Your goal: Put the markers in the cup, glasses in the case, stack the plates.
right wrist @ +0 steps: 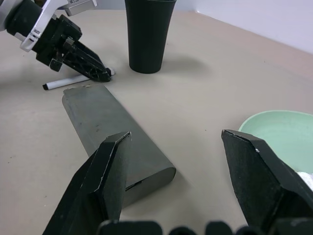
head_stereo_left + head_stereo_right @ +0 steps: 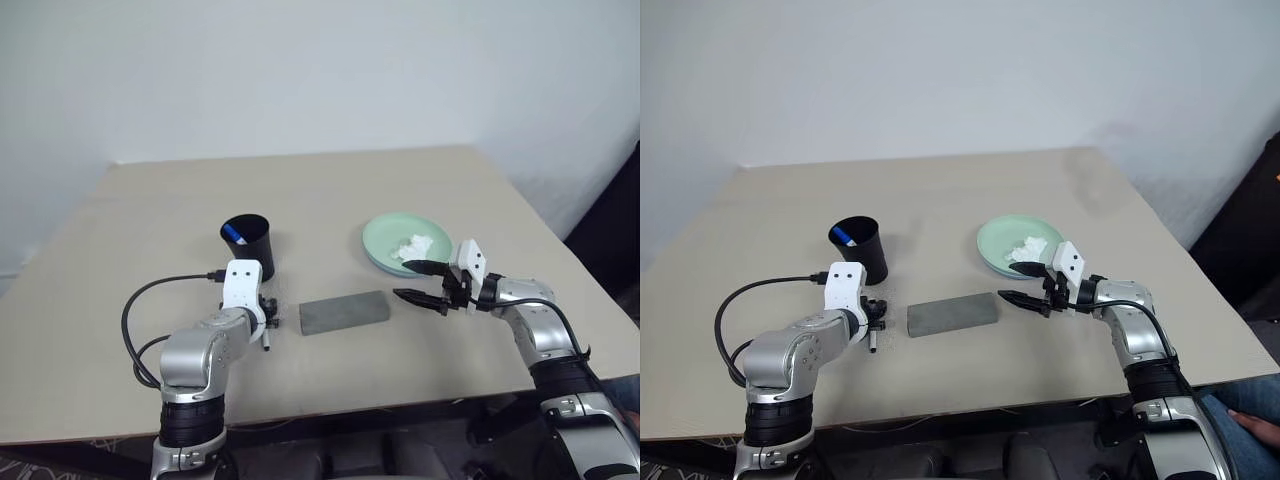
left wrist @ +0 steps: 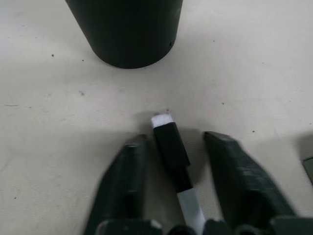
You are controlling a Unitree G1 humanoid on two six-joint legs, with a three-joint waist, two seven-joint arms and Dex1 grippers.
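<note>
While straddling black-capped marker (image 3: pixel 172 152), left hand (image 3: pixel 178 171) lowered

We seem to be in a plain lab or office: bare white wall (image 2: pixel 320 70), beige laminate table (image 2: pixel 330 190).

Markers, two: one black-capped marker (image 3: pixel 171 149) lying on the table between the fingers of the left gripper (image 3: pixel 177 155); one blue-capped marker (image 2: pixel 233 235) standing inside the cup, just beyond that gripper.

Cup (image 2: pixel 248 245), one: black tumbler, upright, directly ahead of the left gripper.

Case (image 2: pixel 344 312), one: grey, closed, flat on the table between the left gripper and the right gripper (image 2: pixel 414 283).

Plates, one countable: mint green plate (image 2: pixel 385 235), just beyond the right gripper; whether another lies beneath it cannot be told.

Tissue (image 2: pixel 415 245), one: crumpled white, on the green plate.

Grippers, two.

Table (image 2: pixel 330 190), one.
</note>
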